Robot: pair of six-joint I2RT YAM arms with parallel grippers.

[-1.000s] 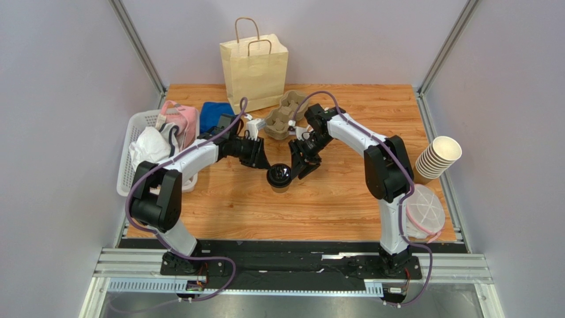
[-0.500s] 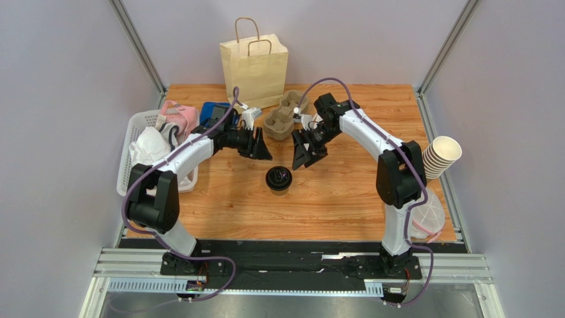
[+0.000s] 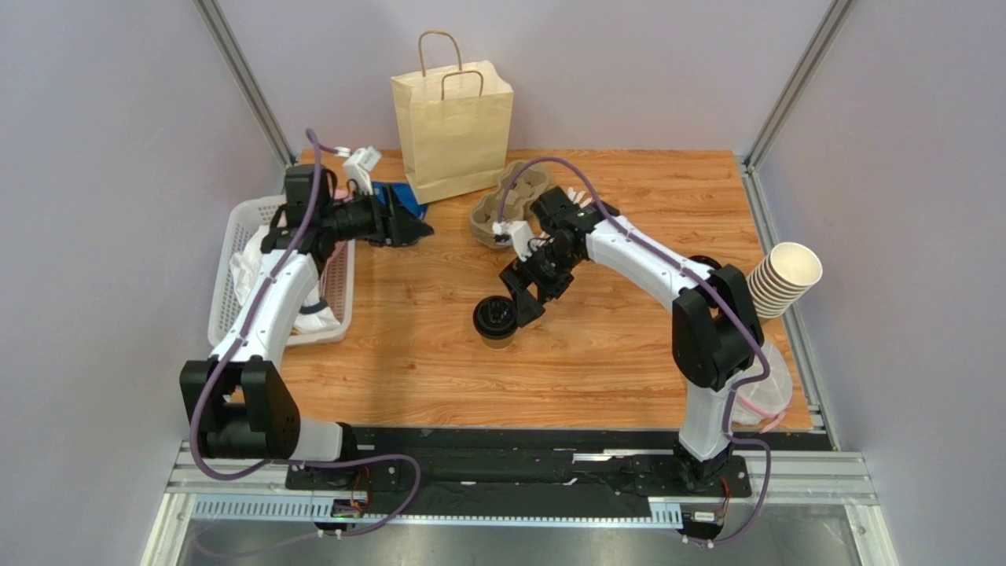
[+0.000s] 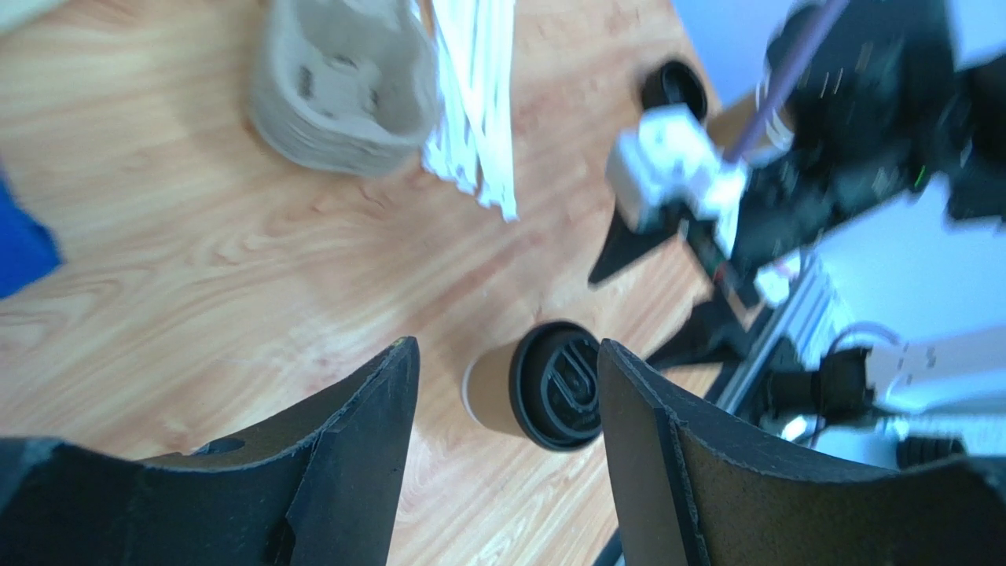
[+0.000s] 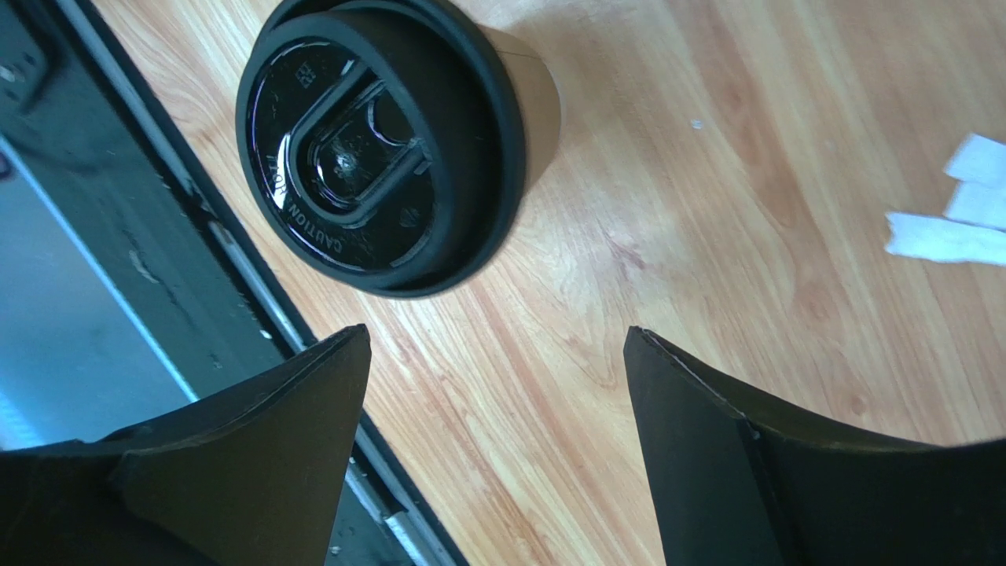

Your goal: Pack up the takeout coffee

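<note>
Tan paper cup with black lid, the takeout coffee (image 3: pixel 496 318), stands upright mid-table (image 3: pixel 614 354), long axis vertical. Right gripper (image 3: pixel 523 295) sits just beside it on the far-right side, jaws spread, holding nothing, cup not yet between them. Left gripper (image 3: pixel 405 226) is also spread and empty, well apart, near the paper bag (image 3: pixel 455 124). Right arm is nearer.

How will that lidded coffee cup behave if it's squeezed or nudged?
The coffee cup stands upright, so a high sideways push may tip it. Its paper wall probably dents under a hard squeeze. The glossy lid looks slippery.
</note>
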